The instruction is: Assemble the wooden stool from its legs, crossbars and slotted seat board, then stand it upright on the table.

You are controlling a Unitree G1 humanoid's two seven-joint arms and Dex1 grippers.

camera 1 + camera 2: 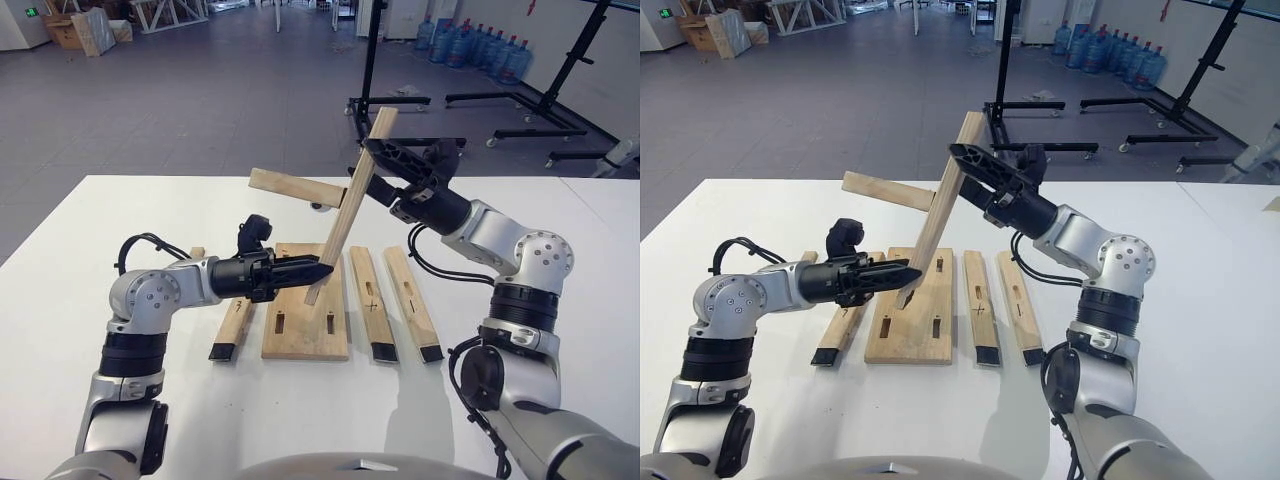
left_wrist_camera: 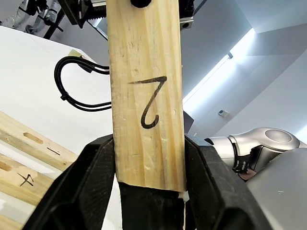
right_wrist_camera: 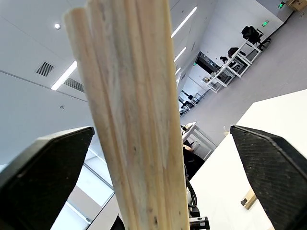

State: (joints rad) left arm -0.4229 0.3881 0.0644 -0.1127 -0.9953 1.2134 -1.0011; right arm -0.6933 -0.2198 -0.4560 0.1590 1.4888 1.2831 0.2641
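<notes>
A long wooden leg point(image 1: 350, 210) marked "2" point(image 2: 151, 103) leans over the slotted seat board point(image 1: 305, 335), which lies flat on the white table. A crossbar point(image 1: 290, 187) sticks out sideways from the leg's upper half. My left gripper point(image 1: 318, 270) is shut on the leg's lower end, well above the board. My right gripper point(image 1: 374, 155) is open around the leg's upper part; in the right wrist view its fingers point(image 3: 43, 167) stand well apart from the wood point(image 3: 134, 120).
Two more legs point(image 1: 370, 300) point(image 1: 413, 300) lie right of the board and one point(image 1: 235, 325) lies left of it, half under my left arm. A small wooden piece point(image 1: 197, 252) sits behind that arm. Black stands point(image 1: 400, 100) are on the floor beyond the table.
</notes>
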